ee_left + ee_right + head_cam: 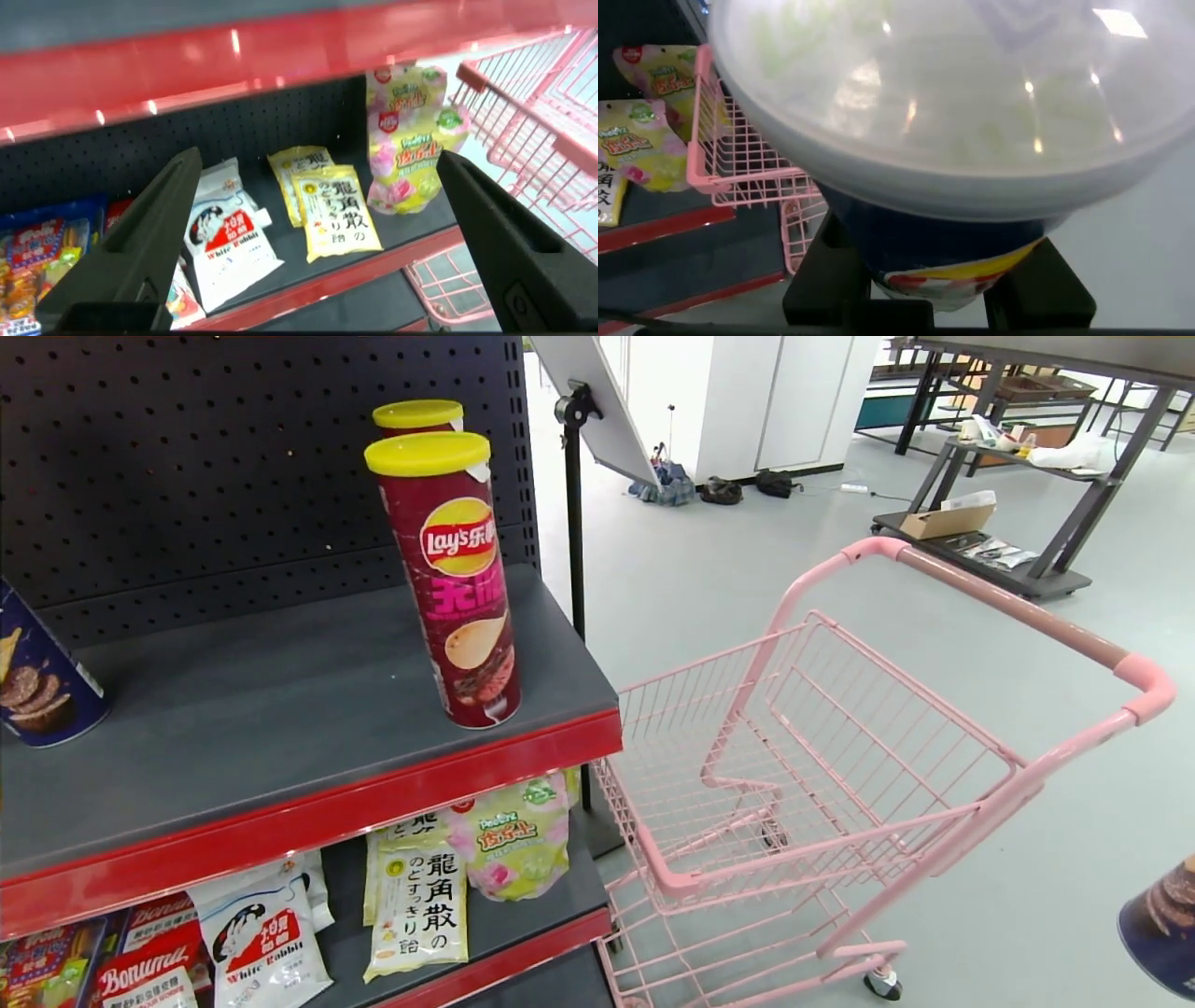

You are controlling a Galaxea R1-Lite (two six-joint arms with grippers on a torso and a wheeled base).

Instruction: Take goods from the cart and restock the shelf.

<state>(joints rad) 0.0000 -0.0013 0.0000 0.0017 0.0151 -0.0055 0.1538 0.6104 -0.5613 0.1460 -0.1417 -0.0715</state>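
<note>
Gripping the blue can [1162, 933] at the head view's lower right, the right end effector [938, 280] is set well right of the shelf [280, 709], beyond the cart [1008, 607]. The left end effector [320, 159] is spread wide, empty.

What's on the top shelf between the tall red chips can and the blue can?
Nothing. In the head view, the grey shelf between the red chips can and the blue can is bare.
</note>
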